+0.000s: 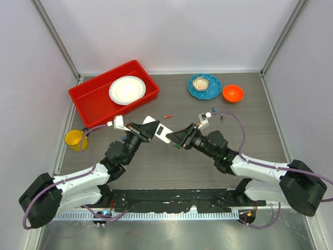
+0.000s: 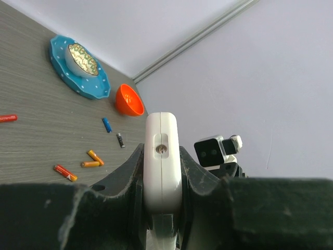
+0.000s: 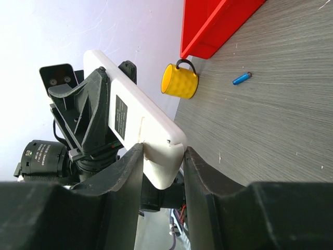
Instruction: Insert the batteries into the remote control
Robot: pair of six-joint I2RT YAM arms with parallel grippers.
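Note:
The white remote control (image 1: 157, 128) is held above the table between both arms. My left gripper (image 1: 146, 129) is shut on one end; in the left wrist view the remote's narrow end (image 2: 162, 136) is clamped between the black fingers (image 2: 130, 172). My right gripper (image 1: 175, 137) is shut on the other end; the right wrist view shows the remote's white back (image 3: 136, 117) with a dark rectangular patch. Batteries lie loose on the table: a red one (image 1: 167, 115), a blue one (image 1: 214, 110), a dark one (image 1: 221, 117), and orange ones (image 2: 95, 157) in the left wrist view.
A red tray (image 1: 88, 96) holding a white plate (image 1: 127, 89) stands at the back left. A yellow cup (image 1: 75, 139) sits at the left edge. A blue plate (image 1: 210, 89) with a small bowl and an orange bowl (image 1: 232, 93) stand at the back right.

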